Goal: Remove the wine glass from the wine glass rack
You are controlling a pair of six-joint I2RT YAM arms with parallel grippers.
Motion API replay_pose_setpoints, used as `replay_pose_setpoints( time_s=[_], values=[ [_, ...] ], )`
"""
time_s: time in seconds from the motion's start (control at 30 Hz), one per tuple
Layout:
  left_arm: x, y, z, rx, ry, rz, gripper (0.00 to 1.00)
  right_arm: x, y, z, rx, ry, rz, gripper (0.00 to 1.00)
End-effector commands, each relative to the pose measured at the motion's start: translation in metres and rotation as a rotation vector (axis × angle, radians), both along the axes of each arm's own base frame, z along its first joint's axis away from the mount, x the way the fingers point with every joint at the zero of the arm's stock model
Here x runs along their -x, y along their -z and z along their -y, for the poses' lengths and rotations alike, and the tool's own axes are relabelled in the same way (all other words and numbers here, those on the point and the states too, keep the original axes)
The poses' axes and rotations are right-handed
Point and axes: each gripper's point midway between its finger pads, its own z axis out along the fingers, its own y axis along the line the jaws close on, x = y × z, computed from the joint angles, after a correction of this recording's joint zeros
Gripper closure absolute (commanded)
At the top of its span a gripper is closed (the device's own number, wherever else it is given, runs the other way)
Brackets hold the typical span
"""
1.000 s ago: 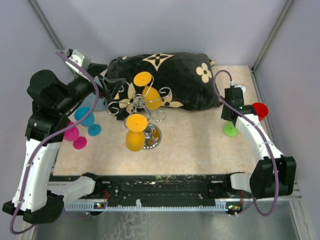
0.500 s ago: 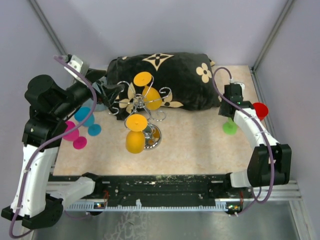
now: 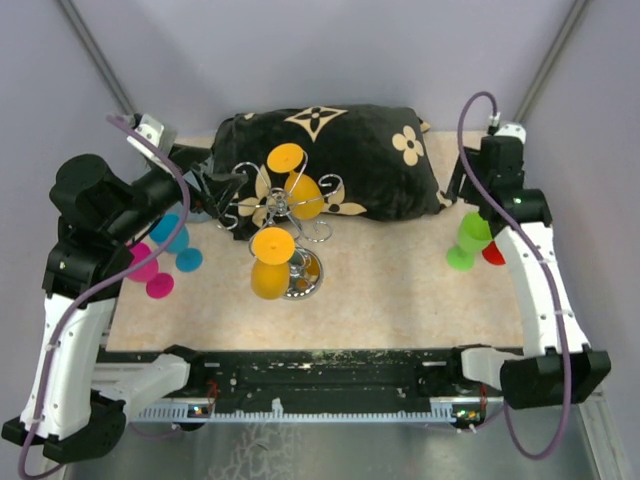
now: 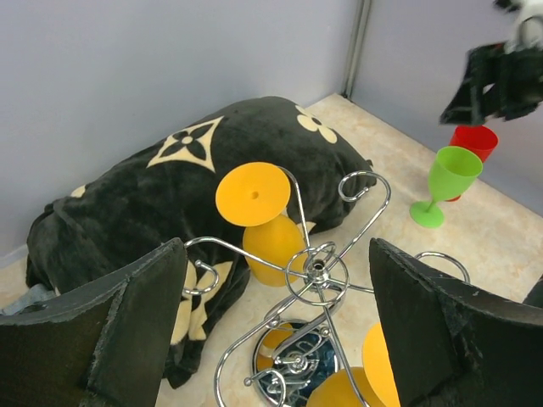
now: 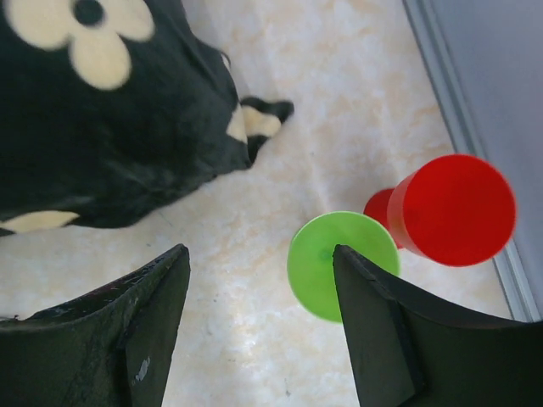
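Rack: the silver wire wine glass rack (image 3: 318, 233), with curled arms and a round mirror base, stands mid-way across the beige speckled surface (image 3: 400, 290), just in front of a black plush cushion with cream flower prints (image 3: 350, 150).
Glasses on it: two orange plastic wine glasses hang foot-up. The far orange glass (image 4: 254, 197) is on the cushion side and the near orange glass (image 3: 268, 268) is on the side towards the arm bases.
Left jaws: spread wide and holding nothing. They are level with the rack's top, just to its left, and point at it.
Right jaws: also spread and empty, hovering above a green plastic wine glass (image 5: 339, 263) and a red plastic cup (image 5: 454, 208) at the right edge, well away from the rack.
Key relation: in the left wrist view the far orange glass lies straight ahead between the left jaws, with its long axis upright. The left arm (image 3: 100, 215) is clearly the nearer one.
Likely next move: reach in and close on the bowl or stem, then slide the glass outward along its wire arm.
Room: this is tight, because the scroll tips crowd the glass and the cushion is close behind it.
Left side: teal and pink glasses (image 3: 165, 255) stand below the left arm, so a low retreat that way could knock them.
Open ground: the surface between the rack and the green plastic wine glass is bare.
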Motion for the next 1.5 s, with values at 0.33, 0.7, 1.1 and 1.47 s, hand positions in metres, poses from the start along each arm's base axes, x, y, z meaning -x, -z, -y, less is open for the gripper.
replay_pose_setpoints(
  time_s=[0.33, 0.7, 1.1, 1.47],
  values=[
    [-0.051, 0.002, -0.041, 0.004, -0.191, -0.068, 0.07, 0.107, -0.13, -0.108, -0.48, -0.249, 0.199, 0.31],
    [-0.151, 0.001, -0.112, 0.254, -0.137, -0.286, 0.11, 0.152, -0.141, -0.168, -0.854, -0.321, 0.207, 0.31],
    [-0.179, 0.01, -0.105, 0.402, -0.046, -0.366, 0.11, 0.173, -0.14, -0.299, -1.115, -0.532, 0.111, 0.31],
    [-0.165, 0.027, -0.101, 0.58, -0.01, -0.458, 0.11, 0.19, -0.131, -0.335, -1.255, -0.528, 0.082, 0.41]
  ],
)
